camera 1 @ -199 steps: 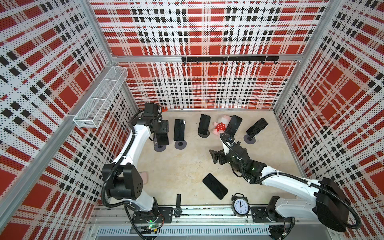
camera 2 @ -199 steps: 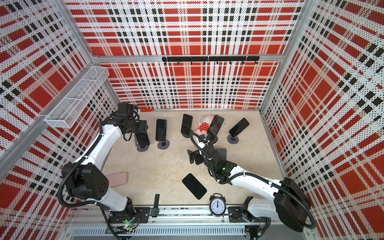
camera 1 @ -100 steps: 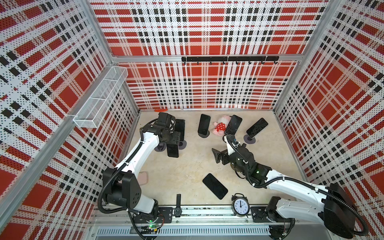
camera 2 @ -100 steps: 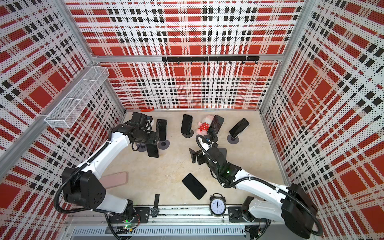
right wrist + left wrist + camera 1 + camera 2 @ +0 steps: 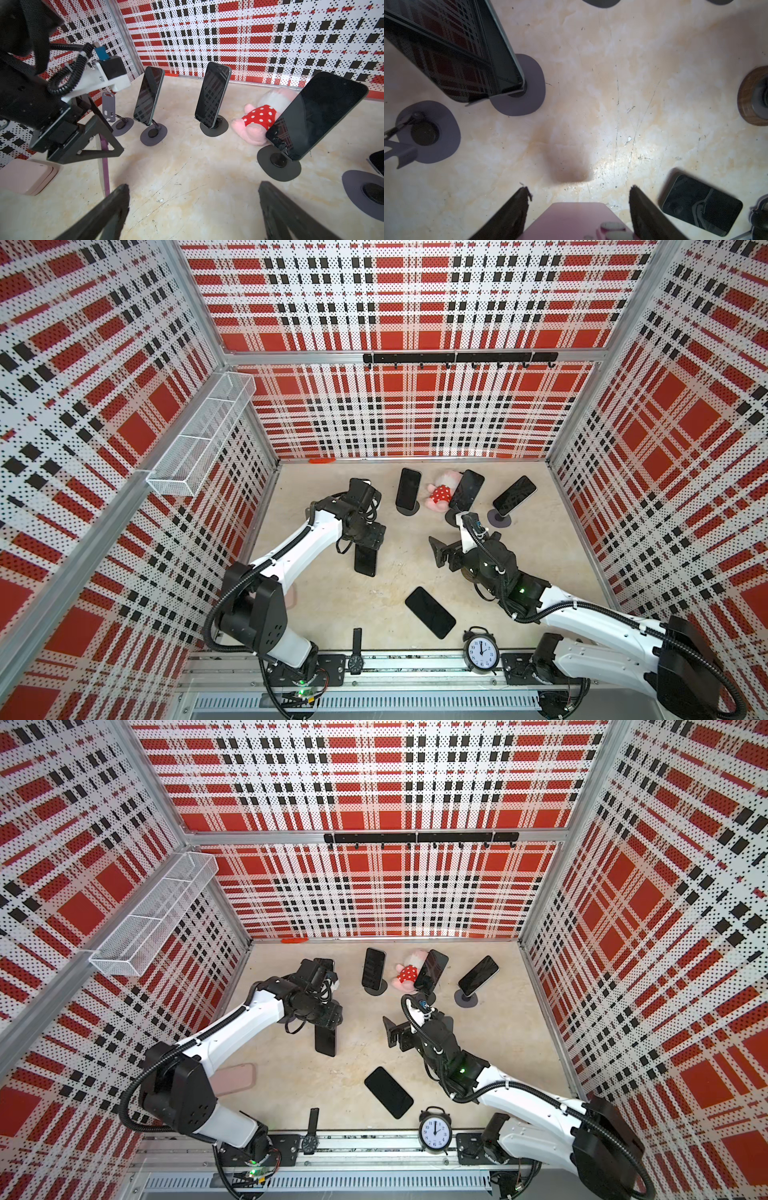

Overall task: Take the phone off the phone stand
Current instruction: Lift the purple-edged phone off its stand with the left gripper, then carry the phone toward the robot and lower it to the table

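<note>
The empty stand (image 5: 427,133) ends the row on the left. Beside it, the left jaws are clamped on the phone (image 5: 365,561), which hangs end-down, off its stand, over bare desk (image 5: 332,601). Lower it slowly, tip it flat short of the lying phone (image 5: 430,612), and only then release. The right jaws stand wide apart, holding nothing; hold them clear of that spot.
</note>
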